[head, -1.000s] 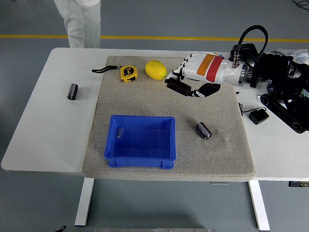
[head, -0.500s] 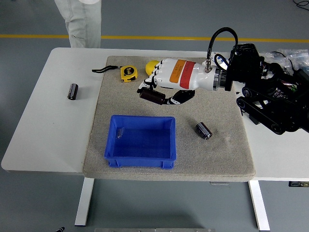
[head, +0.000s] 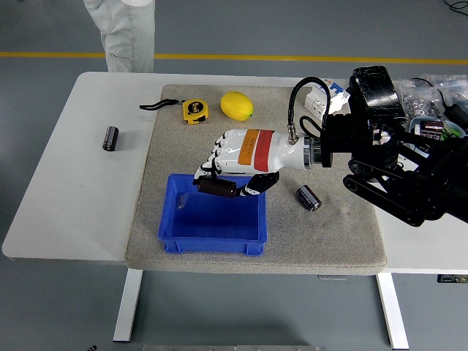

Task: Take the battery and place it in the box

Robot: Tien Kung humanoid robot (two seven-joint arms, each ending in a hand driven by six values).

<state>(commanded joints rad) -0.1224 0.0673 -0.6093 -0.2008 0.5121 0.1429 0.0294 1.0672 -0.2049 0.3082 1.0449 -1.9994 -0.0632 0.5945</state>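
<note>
The right hand (head: 232,162) reaches in from the right over the grey mat (head: 329,234), its fingers clenched around a dark battery (head: 216,188) that hangs above the far edge of the blue box (head: 212,238). The box sits on the near part of the mat. A second battery (head: 308,197) lies on the mat just right of the box, and a third (head: 110,137) lies on the white table (head: 66,205) left of the mat. A yellow tape measure (head: 194,110) and a lemon (head: 237,105) sit near the mat's far edge. A person's legs (head: 124,33) show beyond the table.
</note>
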